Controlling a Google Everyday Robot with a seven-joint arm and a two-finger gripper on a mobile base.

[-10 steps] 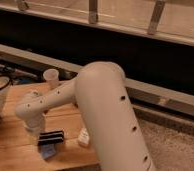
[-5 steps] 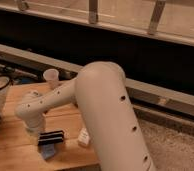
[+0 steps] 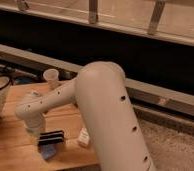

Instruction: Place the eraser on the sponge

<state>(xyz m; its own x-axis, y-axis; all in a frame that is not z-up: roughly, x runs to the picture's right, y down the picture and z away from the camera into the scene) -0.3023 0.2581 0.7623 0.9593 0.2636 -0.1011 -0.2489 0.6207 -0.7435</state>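
Observation:
The black eraser (image 3: 51, 137) is held in my gripper just above the wooden table (image 3: 65, 117), its long side running left to right. The light-blue sponge (image 3: 48, 150) shows just below it, and the eraser seems to be over the sponge's far edge. My gripper (image 3: 34, 131) hangs under the white wrist, right at the eraser's left end. Most of the gripper is hidden by the wrist.
A cream-white bottle (image 3: 84, 137) lies just right of the eraser. A pale pink cup (image 3: 51, 77) stands at the table's far edge. Dark cables and gear (image 3: 0, 82) crowd the left side. My bulky white arm (image 3: 107, 115) covers the table's right part.

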